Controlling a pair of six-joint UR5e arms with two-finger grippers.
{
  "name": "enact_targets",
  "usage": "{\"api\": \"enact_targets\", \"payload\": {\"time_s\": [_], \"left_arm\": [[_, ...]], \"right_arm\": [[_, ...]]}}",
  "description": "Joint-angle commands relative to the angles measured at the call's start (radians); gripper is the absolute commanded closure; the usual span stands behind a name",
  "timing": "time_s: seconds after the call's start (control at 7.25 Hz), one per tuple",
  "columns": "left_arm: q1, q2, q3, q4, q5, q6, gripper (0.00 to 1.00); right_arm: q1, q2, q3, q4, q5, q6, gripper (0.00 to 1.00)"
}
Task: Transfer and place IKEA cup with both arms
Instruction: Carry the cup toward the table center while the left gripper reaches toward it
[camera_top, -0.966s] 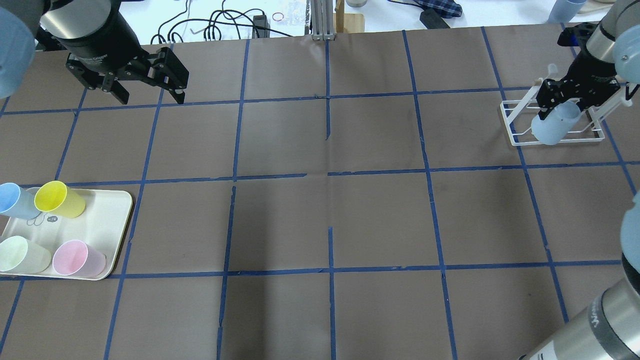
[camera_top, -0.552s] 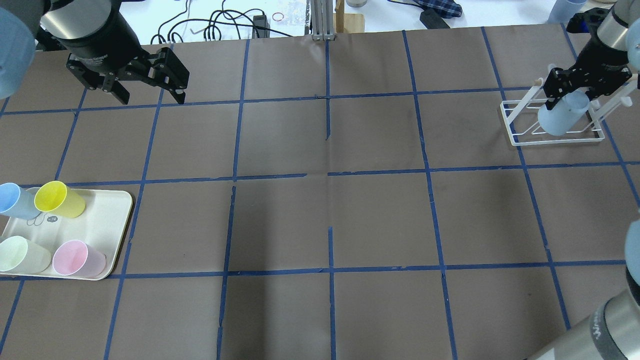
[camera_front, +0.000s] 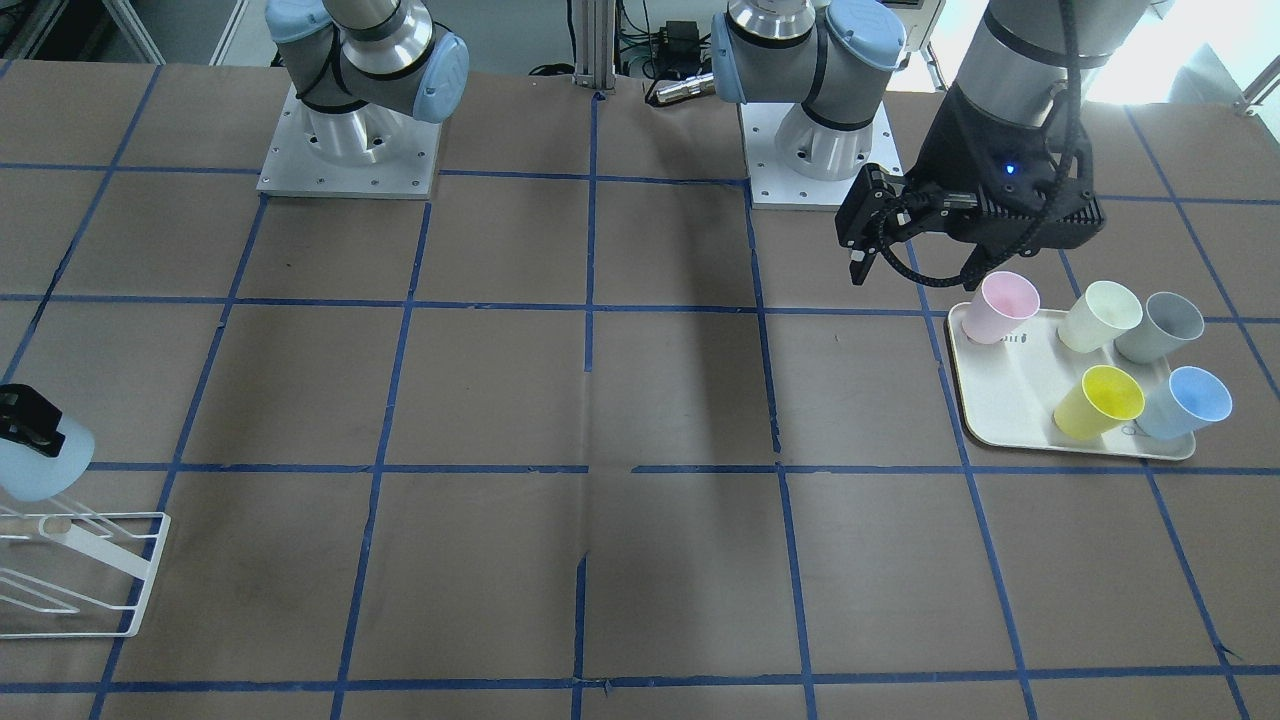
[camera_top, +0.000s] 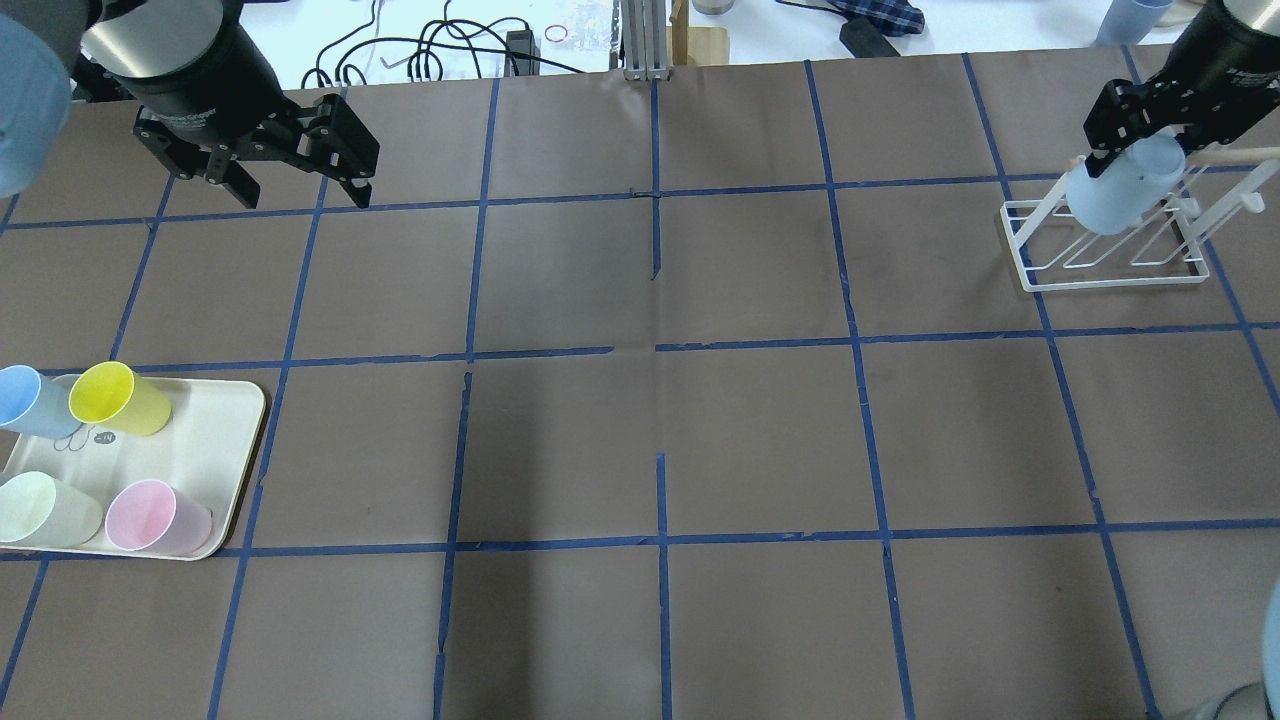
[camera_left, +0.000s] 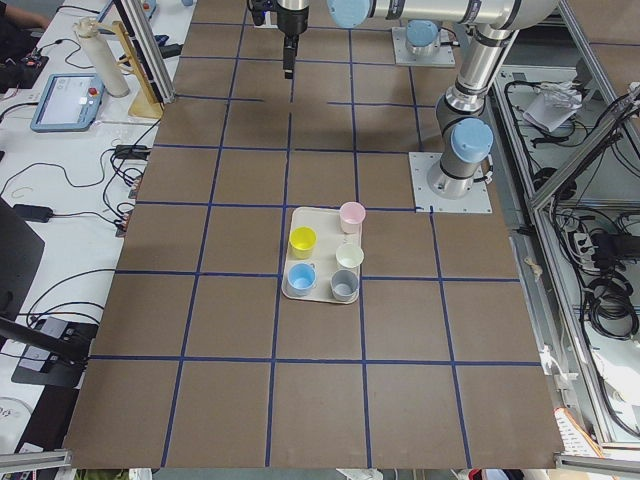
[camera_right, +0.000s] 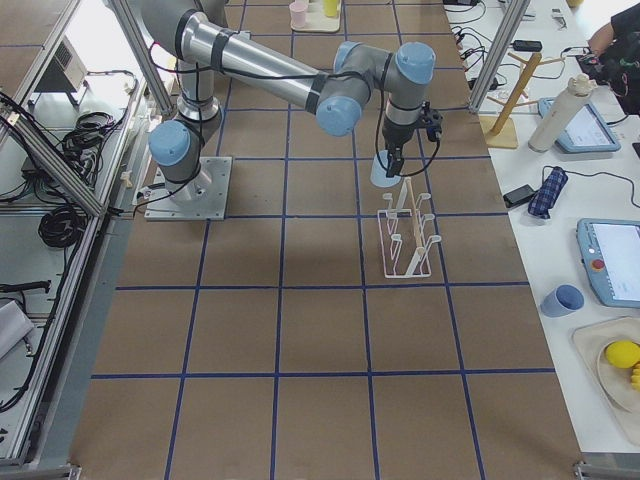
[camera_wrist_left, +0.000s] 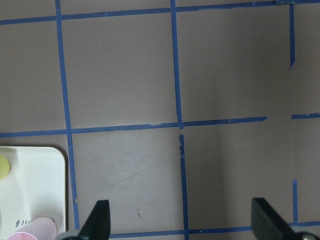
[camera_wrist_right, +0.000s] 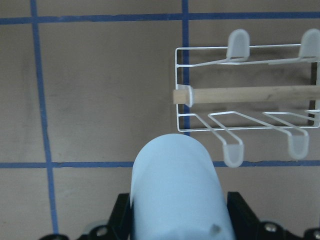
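My right gripper (camera_top: 1138, 140) is shut on the light-blue IKEA cup (camera_top: 1122, 192) and holds it in the air over the near-left end of the white wire rack (camera_top: 1030, 272). In the right wrist view the cup (camera_wrist_right: 176, 192) sits between the black fingers, short of the rack's wooden dowel (camera_wrist_right: 240, 94). The cup also shows at the left edge of the front view (camera_front: 42, 462). My left gripper (camera_top: 300, 190) is open and empty, hanging above the table far from the cup, beside the tray in the front view (camera_front: 915, 272).
A cream tray (camera_top: 205, 450) at the left holds yellow (camera_top: 115, 398), blue (camera_top: 25, 400), pale green (camera_top: 40, 508) and pink (camera_top: 155, 515) cups, plus a grey one (camera_front: 1165, 325). Cables and clutter lie beyond the table's far edge.
My right gripper has carried the cup up and toward the far edge, from low inside the rack to above its end. The left arm has not moved.
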Motion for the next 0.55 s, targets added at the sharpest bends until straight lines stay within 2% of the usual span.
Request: {"api": "enact_targets", "payload": {"time_s": [0.0, 0.14, 0.28, 0.41], "left_arm": [[-0.001, 0.0, 0.0, -0.001, -0.002, 0.001, 0.0], [0.001, 0.0, -0.002, -0.001, -0.003, 0.001, 0.0], [0.004, 0.005, -0.018, -0.003, -0.052, 0.004, 0.0], [0.015, 0.009, -0.023, -0.004, -0.152, 0.005, 0.0]], "right_arm": [[0.055, -0.076, -0.009, 0.103, 0.157, 0.04, 0.54], [0.085, -0.079, -0.007, 0.12, 0.244, 0.067, 0.54], [0.097, -0.079, -0.007, 0.186, 0.397, 0.083, 0.54], [0.097, -0.079, -0.001, 0.223, 0.541, 0.096, 0.54]]}}
